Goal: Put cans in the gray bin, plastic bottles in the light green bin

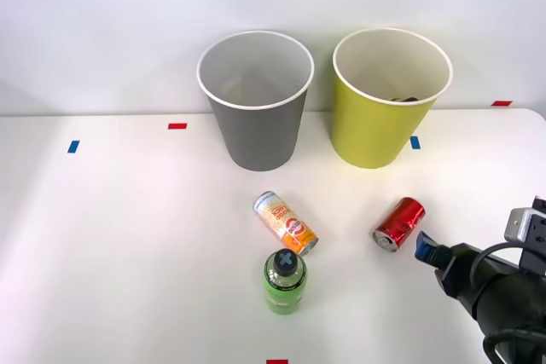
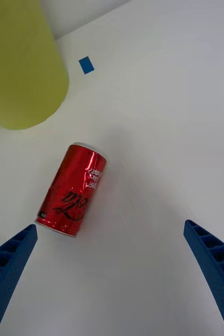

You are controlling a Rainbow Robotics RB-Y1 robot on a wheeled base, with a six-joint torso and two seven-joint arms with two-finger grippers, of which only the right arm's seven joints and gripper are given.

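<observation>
A shiny red can lies on its side on the white table, to the right of centre. My right gripper is just right of it and nearer the front edge, well above the table. In the wrist view the blue ribbed fingers stand wide apart, so the gripper is open and holds nothing, with the red can ahead of it. An orange-and-white can lies on its side near the middle. In front of it a green plastic bottle stands upright. At the back stand the gray bin and the light green bin.
Something dark shows just inside the light green bin's rim. The light green bin's wall is close beyond the red can. Small tape marks lie on the table: two blue, three red. A white wall rises behind the bins.
</observation>
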